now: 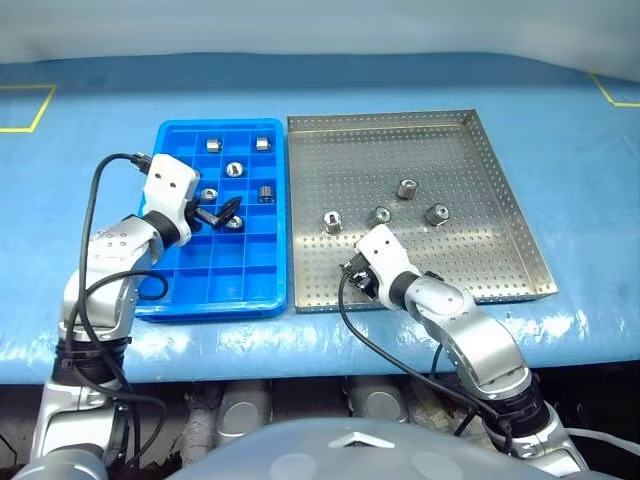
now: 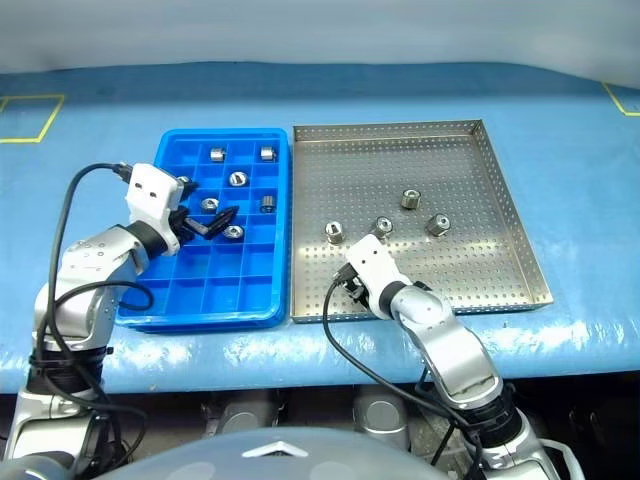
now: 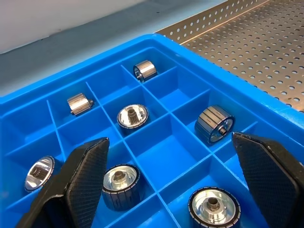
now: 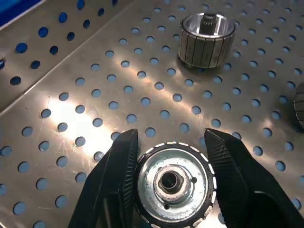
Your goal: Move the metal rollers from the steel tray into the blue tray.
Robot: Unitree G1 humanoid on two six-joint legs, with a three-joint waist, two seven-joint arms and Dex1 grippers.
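Observation:
The steel tray lies on the right with several metal rollers loose on its perforated floor. Near its front left corner my right gripper points down at the floor. Both its fingers press the sides of one upright metal roller. Left of the steel tray, the blue tray holds several rollers in separate compartments. My left gripper hovers over its middle rows, open, and nothing sits between its fingers.
Both trays sit side by side on a table under a blue cover. Yellow tape marks sit at the far corners. The table's front edge runs just below the trays. A black cable loops off my left wrist.

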